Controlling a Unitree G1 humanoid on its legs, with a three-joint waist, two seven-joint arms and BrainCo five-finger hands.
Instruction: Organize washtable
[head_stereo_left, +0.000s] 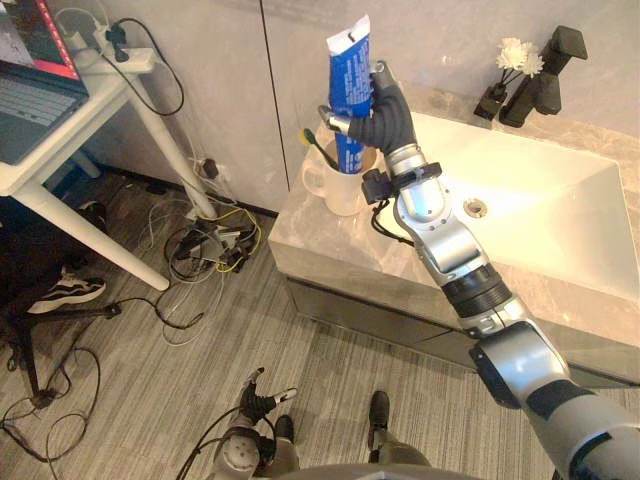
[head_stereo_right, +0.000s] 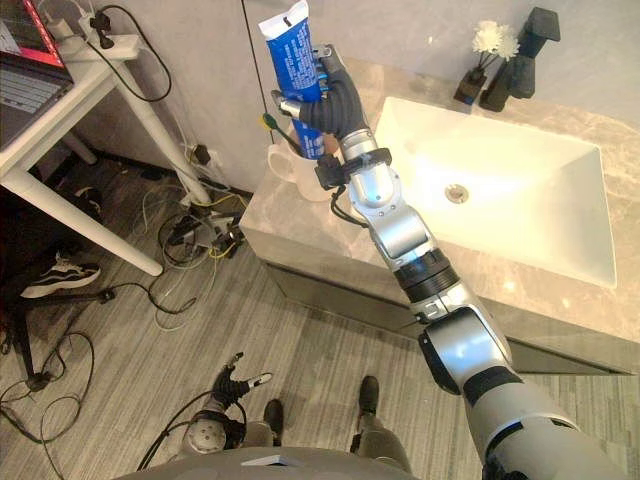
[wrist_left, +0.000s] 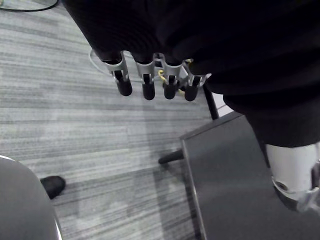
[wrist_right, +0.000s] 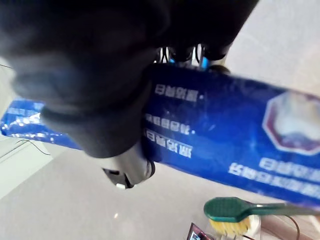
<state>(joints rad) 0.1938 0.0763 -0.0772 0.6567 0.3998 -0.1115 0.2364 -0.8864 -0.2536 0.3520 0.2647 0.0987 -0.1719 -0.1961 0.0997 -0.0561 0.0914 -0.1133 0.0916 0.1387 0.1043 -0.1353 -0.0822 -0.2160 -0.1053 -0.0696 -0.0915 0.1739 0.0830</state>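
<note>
Toothpaste tube (head_stereo_left: 350, 70) stands upright in the cup (head_stereo_left: 335, 192), right hand (head_stereo_left: 387, 118) curled round it; left hand (wrist_left: 150, 40) hangs relaxed.

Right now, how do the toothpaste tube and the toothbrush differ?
The toothpaste tube is broad, blue and upright, gripped by the right hand; the toothbrush is thin, green-headed with yellow bristles, leaning, in no hand. The toothpaste tube rises well above the toothbrush. Both have their lower ends at the white mug.
</note>
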